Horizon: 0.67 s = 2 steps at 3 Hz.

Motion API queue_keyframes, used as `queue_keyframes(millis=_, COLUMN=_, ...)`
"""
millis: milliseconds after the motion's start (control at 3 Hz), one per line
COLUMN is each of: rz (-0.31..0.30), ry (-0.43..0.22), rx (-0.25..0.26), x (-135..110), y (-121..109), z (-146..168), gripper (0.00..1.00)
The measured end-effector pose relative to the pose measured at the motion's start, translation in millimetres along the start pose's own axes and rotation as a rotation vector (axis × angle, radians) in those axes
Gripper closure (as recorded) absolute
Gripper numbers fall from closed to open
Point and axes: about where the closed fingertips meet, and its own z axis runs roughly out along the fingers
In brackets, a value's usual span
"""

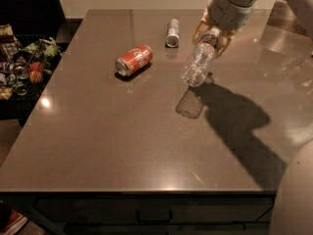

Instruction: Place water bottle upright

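Observation:
The water bottle [197,63] is clear and ribbed, and it hangs tilted above the brown table [122,146], base down to the left and neck up to the right. My gripper [212,36] is shut on its neck end, at the upper right of the view. The bottle is off the table; its shadow [190,103] lies on the surface below it.
An orange-red soda can [133,59] lies on its side left of the bottle. A slim silver can [172,32] lies near the table's far edge. A rack of snacks [22,65] stands off the table's left side. My arm's shadow covers the table's right part.

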Motion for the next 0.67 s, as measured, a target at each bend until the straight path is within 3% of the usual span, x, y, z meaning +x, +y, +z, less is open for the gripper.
queue_keyframes(millis=333, rz=0.057, ry=-0.021, rx=0.049, x=2, y=-4, z=8, gripper=1.00)
queue_keyframes(millis=667, rz=0.148, ry=0.000, rx=0.121, x=19, y=6, z=11, gripper=1.00)
